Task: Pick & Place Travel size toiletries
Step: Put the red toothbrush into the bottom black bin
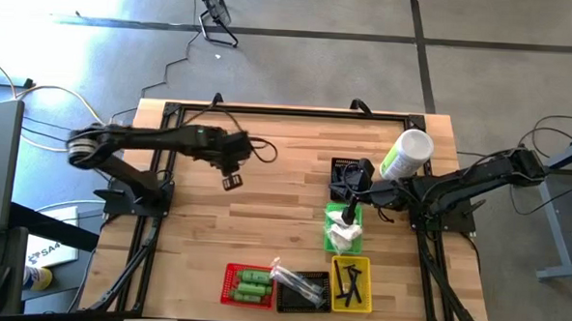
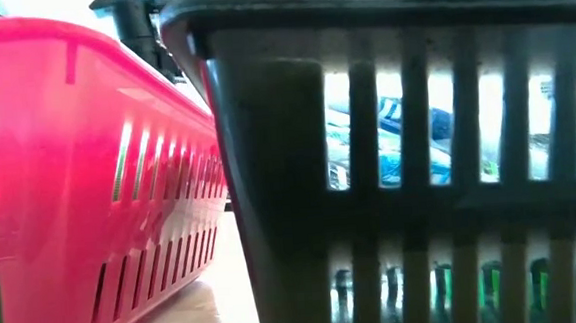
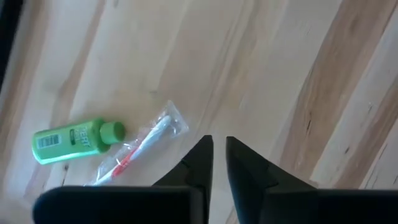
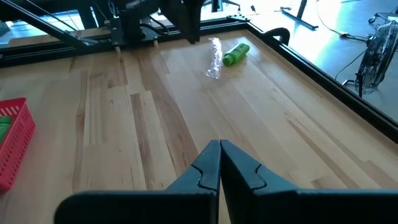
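A small green bottle [image 3: 78, 141] and a clear-wrapped toothbrush [image 3: 140, 149] lie flat on the wooden table, side by side. The right wrist view shows both, the bottle [image 4: 236, 52] and the toothbrush [image 4: 214, 57], near the left arm's base; in the high view the left arm hides them. My left gripper [image 3: 218, 146] hangs above the bare table beside them, its fingers a narrow gap apart with nothing between. It points steeply down left of the table's middle [image 1: 232, 181]. My right gripper [image 4: 219, 149] is shut and empty, above the green basket [image 1: 333, 242].
A row of baskets stands at the near edge: red [image 1: 228, 286] with green bottles, black [image 1: 304, 302] with wrapped items, yellow [image 1: 337, 284] with black combs. The green basket holds white packets. Another black basket [image 1: 340, 168] and a white canister [image 1: 409, 149] stand at the far right.
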`<state>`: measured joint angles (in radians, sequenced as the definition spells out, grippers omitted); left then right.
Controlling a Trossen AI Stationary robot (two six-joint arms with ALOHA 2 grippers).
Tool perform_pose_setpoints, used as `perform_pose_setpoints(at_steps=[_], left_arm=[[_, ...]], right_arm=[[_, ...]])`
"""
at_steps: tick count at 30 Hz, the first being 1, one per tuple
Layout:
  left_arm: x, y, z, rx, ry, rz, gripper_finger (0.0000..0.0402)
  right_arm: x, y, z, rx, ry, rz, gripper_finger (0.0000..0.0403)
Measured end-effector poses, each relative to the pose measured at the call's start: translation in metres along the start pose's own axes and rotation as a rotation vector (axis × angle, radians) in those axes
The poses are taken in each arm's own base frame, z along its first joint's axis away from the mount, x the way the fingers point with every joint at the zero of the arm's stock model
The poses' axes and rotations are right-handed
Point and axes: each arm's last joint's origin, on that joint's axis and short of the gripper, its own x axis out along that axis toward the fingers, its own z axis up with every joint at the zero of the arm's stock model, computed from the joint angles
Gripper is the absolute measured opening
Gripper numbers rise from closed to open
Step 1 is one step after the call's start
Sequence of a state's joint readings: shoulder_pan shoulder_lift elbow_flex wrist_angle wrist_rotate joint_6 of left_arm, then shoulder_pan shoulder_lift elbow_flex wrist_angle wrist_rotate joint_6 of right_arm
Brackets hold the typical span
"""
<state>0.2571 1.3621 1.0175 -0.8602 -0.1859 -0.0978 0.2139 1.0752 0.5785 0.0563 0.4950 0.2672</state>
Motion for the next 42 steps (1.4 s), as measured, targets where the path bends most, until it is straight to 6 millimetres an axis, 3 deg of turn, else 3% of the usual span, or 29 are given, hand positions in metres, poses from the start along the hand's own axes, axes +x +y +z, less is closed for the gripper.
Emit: perform_pose_setpoints(at_steps=[7, 14, 31, 42], left_arm=[[-0.019, 0.022, -0.051, -0.116, -0.125, 0.018, 0.0002], [-0.032, 0.046, -0.079, -0.512, -0.304, 0.081, 0.0005], [-0.026, 0.055, -0.083, -0.620, -0.303, 0.108, 0.0006], [0.010, 0.056, -0.073, -0.631, -0.128, 0.230, 0.0006]], right_arm=[[0.000, 0.000, 0.000, -0.002, 0.000, 0.000, 0.0002], [0.000, 0.000, 0.000, -0.002, 0.000, 0.000, 0.0002], [0.000, 0.000, 0.000, -0.003, 0.001, 0.001, 0.0002], [0.000, 0.000, 0.000, -0.003, 0.001, 0.001, 0.0002]])
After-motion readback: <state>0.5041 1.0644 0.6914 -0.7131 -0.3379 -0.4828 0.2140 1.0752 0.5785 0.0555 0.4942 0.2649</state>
